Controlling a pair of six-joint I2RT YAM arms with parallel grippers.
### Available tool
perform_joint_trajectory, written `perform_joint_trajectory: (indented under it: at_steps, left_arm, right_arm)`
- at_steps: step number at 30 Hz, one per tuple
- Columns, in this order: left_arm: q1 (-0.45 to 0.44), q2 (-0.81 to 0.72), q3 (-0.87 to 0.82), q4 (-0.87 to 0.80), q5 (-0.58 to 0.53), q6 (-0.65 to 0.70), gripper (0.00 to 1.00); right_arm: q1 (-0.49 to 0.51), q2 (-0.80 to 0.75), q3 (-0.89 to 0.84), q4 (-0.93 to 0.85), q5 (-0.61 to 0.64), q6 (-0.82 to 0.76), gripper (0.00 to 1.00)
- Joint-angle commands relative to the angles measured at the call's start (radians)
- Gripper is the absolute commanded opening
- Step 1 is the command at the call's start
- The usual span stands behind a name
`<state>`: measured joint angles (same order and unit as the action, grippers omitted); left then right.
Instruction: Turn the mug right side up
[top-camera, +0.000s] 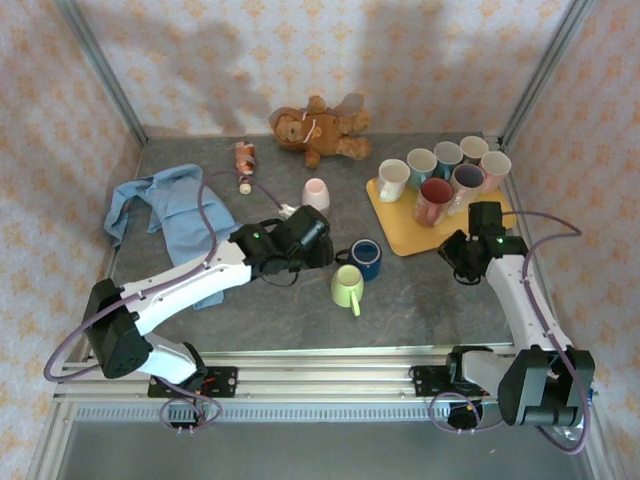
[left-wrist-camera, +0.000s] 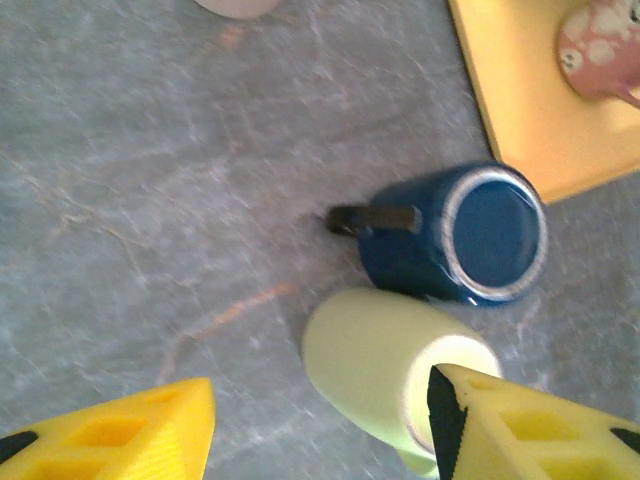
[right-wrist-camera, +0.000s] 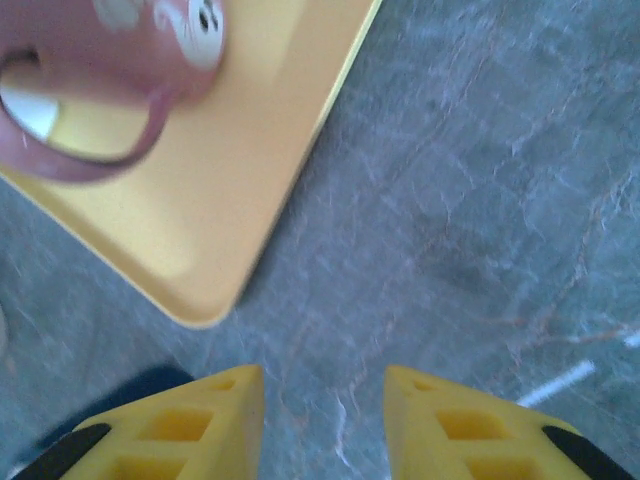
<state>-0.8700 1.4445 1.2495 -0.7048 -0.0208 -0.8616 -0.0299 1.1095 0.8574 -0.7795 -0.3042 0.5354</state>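
A pale green mug (top-camera: 347, 287) (left-wrist-camera: 385, 365) stands upside down on the grey table. Right beside it a dark blue mug (top-camera: 366, 258) (left-wrist-camera: 470, 235) stands upside down, base up, with its handle (left-wrist-camera: 375, 218) pointing away from the tray. My left gripper (top-camera: 312, 246) (left-wrist-camera: 320, 400) hangs open just above the green mug. Its right finger (left-wrist-camera: 500, 430) is at the mug's paler end and its left finger (left-wrist-camera: 130, 435) is well clear. My right gripper (top-camera: 462, 256) (right-wrist-camera: 322, 395) is open over bare table by the tray's corner.
A yellow tray (top-camera: 395, 228) (right-wrist-camera: 230, 180) at the right holds several upright mugs, a pinkish-red one (right-wrist-camera: 110, 60) nearest. A pink cup (top-camera: 316, 193) stands upside down behind the left gripper. A teddy bear (top-camera: 318, 128), a small bottle (top-camera: 243, 160) and a blue cloth (top-camera: 165, 205) lie further back.
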Motion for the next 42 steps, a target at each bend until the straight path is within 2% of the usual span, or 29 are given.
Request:
perform_joint_trajectory:
  at_steps: [1, 5, 12, 21, 29, 35, 42]
  left_arm:
    - [-0.056, 0.015, 0.041, -0.080, -0.098, -0.124, 0.57]
    - [-0.144, 0.061, 0.094, -0.137, -0.147, -0.182, 0.52]
    - [-0.261, 0.203, 0.199, -0.201, -0.141, -0.258, 0.52]
    - [-0.255, 0.331, 0.272, -0.293, -0.024, -0.373, 0.51]
    - [-0.241, 0.369, 0.263, -0.250, 0.014, -0.471, 0.46]
    - [-0.233, 0.443, 0.335, -0.283, 0.046, -0.480, 0.44]
    - [-0.228, 0.492, 0.335, -0.276, 0.093, -0.507, 0.41]
  right_arm:
    - [0.030, -0.016, 0.047, -0.123, 0.007, -0.076, 0.36]
    - [0.035, -0.020, 0.049, -0.132, -0.010, -0.091, 0.36]
    - [0.035, -0.009, 0.072, -0.150, -0.042, -0.128, 0.37]
    - [0.035, -0.010, 0.066, -0.097, -0.059, -0.129, 0.38]
    - [0.035, -0.001, 0.034, -0.046, -0.081, -0.116, 0.38]
    - [0.035, 0.013, 0.037, -0.026, -0.088, -0.124, 0.38]
    - [0.035, 0.018, 0.034, -0.023, -0.111, -0.142, 0.38]
